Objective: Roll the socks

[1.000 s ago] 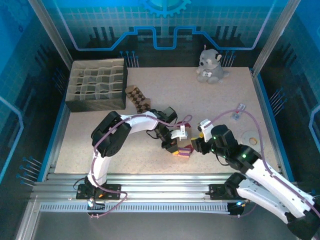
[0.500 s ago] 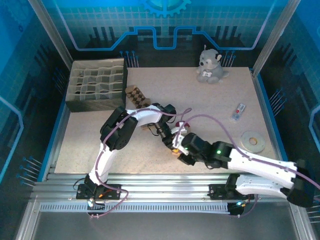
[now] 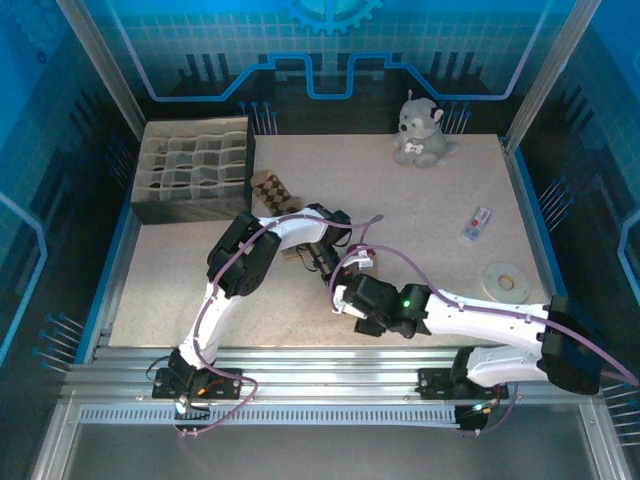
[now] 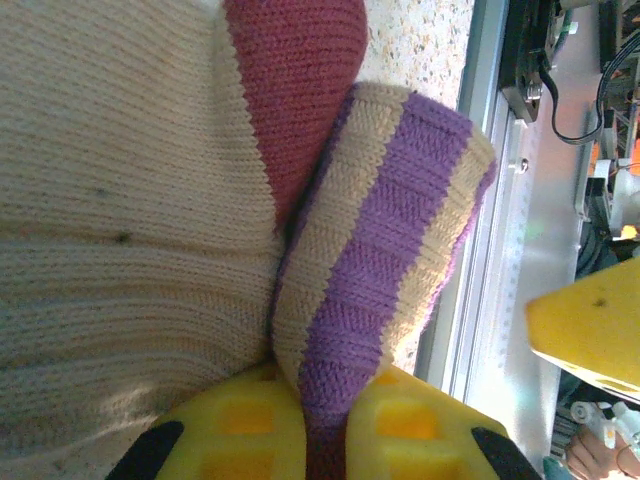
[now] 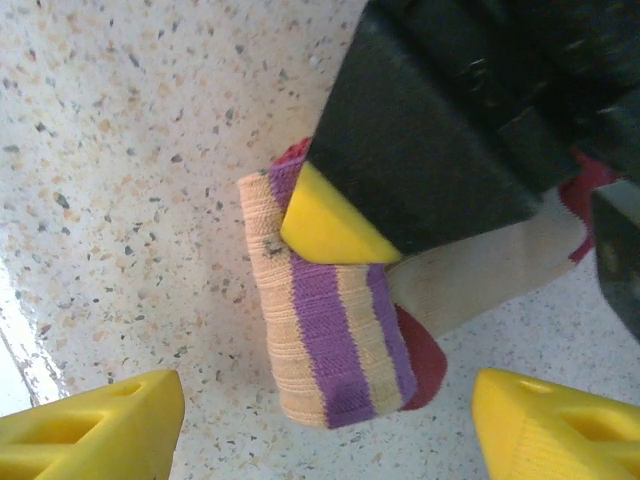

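One striped sock sits mid-table. Your left gripper is clamped on its rolled end, and your right gripper gapes wide around it. One argyle sock lies just beside the divider box.

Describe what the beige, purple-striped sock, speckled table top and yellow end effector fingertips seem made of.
Beige, purple-striped sock: knitted yarn, soft matte; ribbed stitch rows show.
Speckled table top: probably stone-look laminate or terrazzo, smooth; dark flecks.
Yellow end effector fingertips: likely moulded plastic, matte; recessed pockets.
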